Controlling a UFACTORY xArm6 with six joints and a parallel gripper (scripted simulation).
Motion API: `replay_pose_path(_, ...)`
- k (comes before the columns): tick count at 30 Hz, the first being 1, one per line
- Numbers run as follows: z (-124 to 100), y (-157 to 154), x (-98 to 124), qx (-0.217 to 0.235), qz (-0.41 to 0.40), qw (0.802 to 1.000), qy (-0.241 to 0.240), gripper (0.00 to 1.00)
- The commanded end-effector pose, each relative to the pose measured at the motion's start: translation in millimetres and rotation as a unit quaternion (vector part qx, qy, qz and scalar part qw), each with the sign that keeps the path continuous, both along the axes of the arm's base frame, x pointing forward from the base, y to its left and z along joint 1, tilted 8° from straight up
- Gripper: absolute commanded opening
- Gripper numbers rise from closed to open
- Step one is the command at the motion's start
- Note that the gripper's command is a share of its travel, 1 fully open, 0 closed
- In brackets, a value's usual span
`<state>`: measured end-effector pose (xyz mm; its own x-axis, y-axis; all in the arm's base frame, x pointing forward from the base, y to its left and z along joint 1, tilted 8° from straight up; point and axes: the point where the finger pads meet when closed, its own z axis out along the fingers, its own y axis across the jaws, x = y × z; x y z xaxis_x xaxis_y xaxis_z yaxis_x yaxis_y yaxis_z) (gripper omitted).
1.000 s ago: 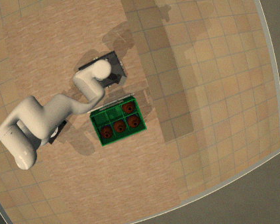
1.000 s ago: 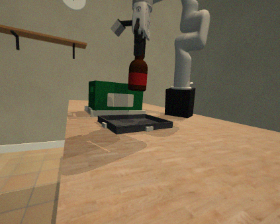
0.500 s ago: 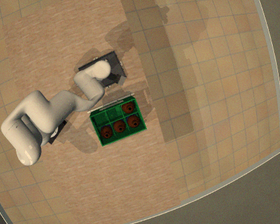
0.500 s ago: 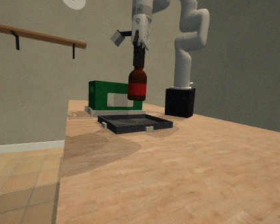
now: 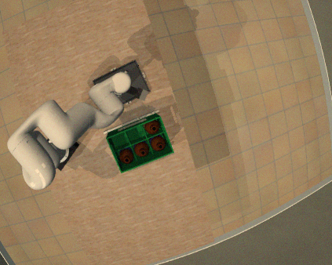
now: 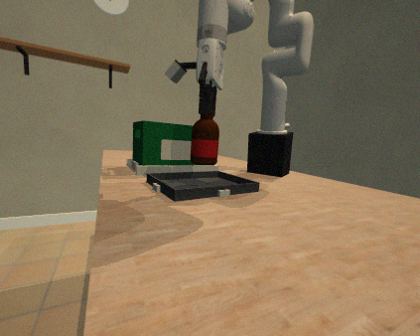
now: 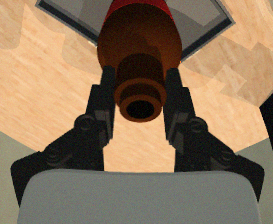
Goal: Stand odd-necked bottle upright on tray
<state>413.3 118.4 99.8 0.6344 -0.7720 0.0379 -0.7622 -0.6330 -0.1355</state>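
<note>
A brown bottle with a red label [image 6: 205, 147] [image 7: 139, 42] hangs upright from my gripper [image 6: 208, 110] [image 7: 140, 82], which is shut on its neck. The bottle's base is a little above the dark tray [image 5: 137, 72] [image 6: 241, 190] [image 7: 202, 16]; a gap shows in the exterior view. The arm hides the gripper and this bottle in the top view. The green crate [image 5: 147, 162] [image 6: 150, 144] stands level beside the tray. It holds a bottle [image 5: 153, 126] in the tray-side row at the right, and bottles [image 5: 158, 143] [image 5: 141, 149] [image 5: 126, 156] fill the other row. Two tray-side compartments are empty.
A pale strip [image 5: 132, 121] [image 6: 177, 169] runs along the crate's tray-facing side. Small light blocks [image 6: 156, 187] [image 6: 224, 193] sit against the tray's outer walls. The black robot base [image 6: 270, 153] stands behind to the right in the exterior view.
</note>
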Motion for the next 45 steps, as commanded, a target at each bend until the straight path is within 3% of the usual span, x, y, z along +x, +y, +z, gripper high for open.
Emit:
replay_pose_path(1, -13.1, 1.5, 4.1, 0.001, 0.0, 1.0, -0.002, 0.0)
replay_pose_path(19, -34.1, 2.9, 6.9, 0.001, 0.0, 1.0, -0.002, 0.0)
replay_pose_path(45, -36.6, 3.1, 7.2, 0.001, 0.0, 1.0, -0.002, 0.0)
